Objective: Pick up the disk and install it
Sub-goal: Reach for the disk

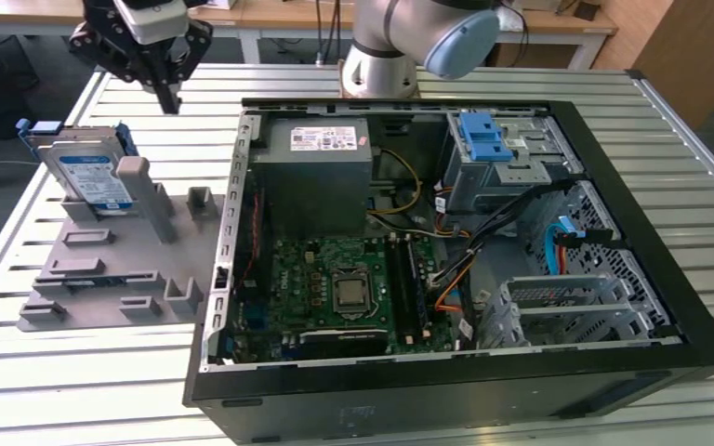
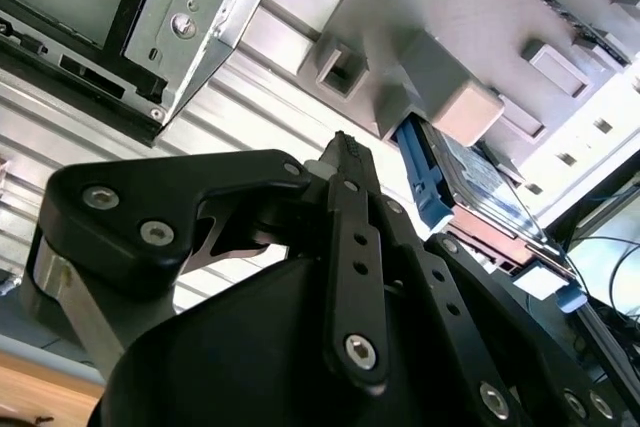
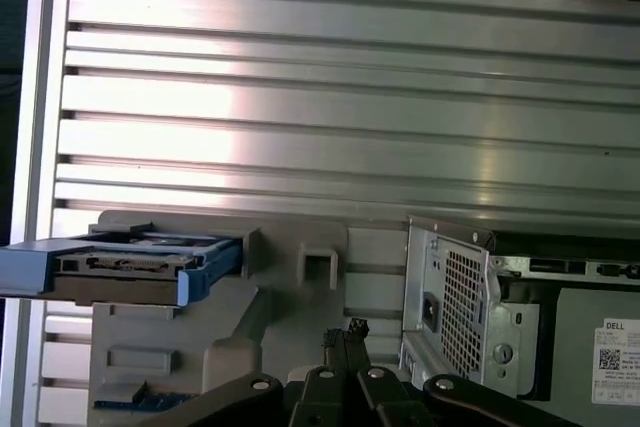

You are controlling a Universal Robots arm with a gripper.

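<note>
Disk (image 1: pixel 90 177) stands upright in a grey holder (image 1: pixel 97 269) near the table (image 1: pixel 34 372) edge at the exterior view's left. Gripper (image 1: pixel 168 98) hangs above, apart from it, fingers pinched together, empty. Open computer case (image 1: pixel 456 390) lies rightward.

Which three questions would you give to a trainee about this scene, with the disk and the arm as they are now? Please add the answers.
1. True or false: the gripper holds the disk.
2. Where is the disk? A) upright in the grey fixture, on the exterior view's left of the open computer case; B) inside the case; C) between the jaws.
3. Fill in: the gripper's jaws are ___ (open or shut).
Key: 1 false, the gripper is apart from the disk; 2 A; 3 shut.
</note>
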